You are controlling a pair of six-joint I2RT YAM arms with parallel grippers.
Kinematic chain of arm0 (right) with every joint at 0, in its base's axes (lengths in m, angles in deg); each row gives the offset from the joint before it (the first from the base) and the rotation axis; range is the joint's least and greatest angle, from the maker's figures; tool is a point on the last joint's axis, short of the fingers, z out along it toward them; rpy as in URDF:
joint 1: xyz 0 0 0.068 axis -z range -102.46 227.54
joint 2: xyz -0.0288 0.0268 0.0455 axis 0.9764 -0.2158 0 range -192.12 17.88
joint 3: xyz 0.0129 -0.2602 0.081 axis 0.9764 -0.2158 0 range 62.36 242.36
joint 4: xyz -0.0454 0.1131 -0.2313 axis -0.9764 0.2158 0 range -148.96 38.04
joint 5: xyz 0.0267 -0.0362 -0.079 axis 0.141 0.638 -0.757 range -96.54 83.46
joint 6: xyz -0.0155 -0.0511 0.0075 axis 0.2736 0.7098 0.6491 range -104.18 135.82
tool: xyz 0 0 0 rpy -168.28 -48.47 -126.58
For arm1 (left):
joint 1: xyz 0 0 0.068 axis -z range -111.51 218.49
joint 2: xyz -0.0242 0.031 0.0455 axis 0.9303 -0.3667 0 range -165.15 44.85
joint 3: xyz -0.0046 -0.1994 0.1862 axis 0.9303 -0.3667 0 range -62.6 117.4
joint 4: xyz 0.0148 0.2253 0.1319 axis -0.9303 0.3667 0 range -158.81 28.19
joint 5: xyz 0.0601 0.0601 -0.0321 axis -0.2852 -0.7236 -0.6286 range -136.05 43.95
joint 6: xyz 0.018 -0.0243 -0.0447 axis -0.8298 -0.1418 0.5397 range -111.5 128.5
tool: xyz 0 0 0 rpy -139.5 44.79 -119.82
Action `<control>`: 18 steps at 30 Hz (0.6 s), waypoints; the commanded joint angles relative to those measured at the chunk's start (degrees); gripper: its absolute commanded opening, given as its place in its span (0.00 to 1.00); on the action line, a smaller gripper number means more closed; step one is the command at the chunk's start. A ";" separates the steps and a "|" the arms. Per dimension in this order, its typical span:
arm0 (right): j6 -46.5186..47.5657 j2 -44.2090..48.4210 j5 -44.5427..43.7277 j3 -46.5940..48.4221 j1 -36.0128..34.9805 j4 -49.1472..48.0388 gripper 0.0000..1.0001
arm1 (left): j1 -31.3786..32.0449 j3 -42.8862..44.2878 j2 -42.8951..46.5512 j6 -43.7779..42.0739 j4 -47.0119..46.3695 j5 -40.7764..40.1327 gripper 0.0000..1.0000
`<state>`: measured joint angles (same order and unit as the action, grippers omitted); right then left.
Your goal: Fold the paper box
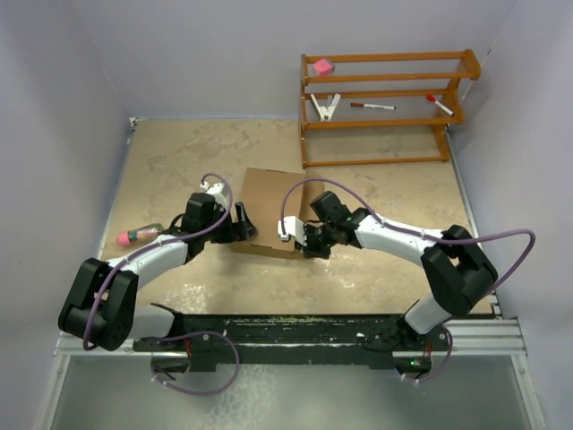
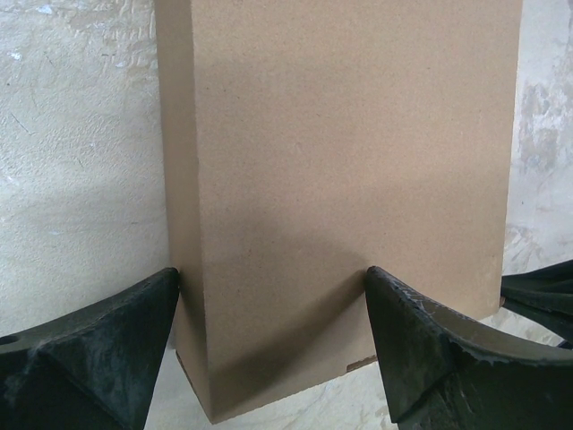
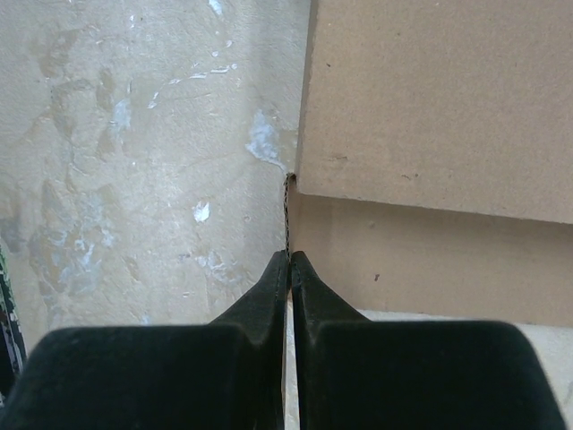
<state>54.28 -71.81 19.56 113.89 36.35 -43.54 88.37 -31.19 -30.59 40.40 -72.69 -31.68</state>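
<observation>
The paper box (image 1: pixel 273 210) lies mid-way across the table (image 1: pixel 179 161), still being folded: the left gripper (image 2: pixel 271 291), spread wide, straddles its 8 o'clock corner, the right gripper (image 3: pixel 289 260), pinched closed, noses its 5 o'clock edge, and the next move likely requires pressing the walls flush.

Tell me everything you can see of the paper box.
The paper box is plain brown cardboard, unprinted, partly folded into a shallow rectangular shape lying flat on the table. One top panel overlaps a lower one at an edge. The open left end effector straddles its near-left corner; the shut right end effector points at its near edge; contact unclear.
</observation>
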 commanded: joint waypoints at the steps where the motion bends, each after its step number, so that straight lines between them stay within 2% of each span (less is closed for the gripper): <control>1: -0.09 -0.84 -0.38 2.37 0.27 1.70 0.00 | -0.13 1.84 -0.40 -0.94 -0.40 -0.47 0.87; 8: 0.48 -3.20 -0.61 3.22 1.13 4.58 0.00 | -0.15 1.80 -0.28 -0.97 -0.26 -1.01 0.87; 18: -0.84 -2.33 1.68 3.79 2.23 3.68 0.00 | -0.15 2.59 -0.92 -1.18 -0.55 0.37 0.87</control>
<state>53.97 -75.07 19.72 115.92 38.31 -39.94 88.37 -30.97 -30.73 40.38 -72.50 -31.92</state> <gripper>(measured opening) 0.004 0.870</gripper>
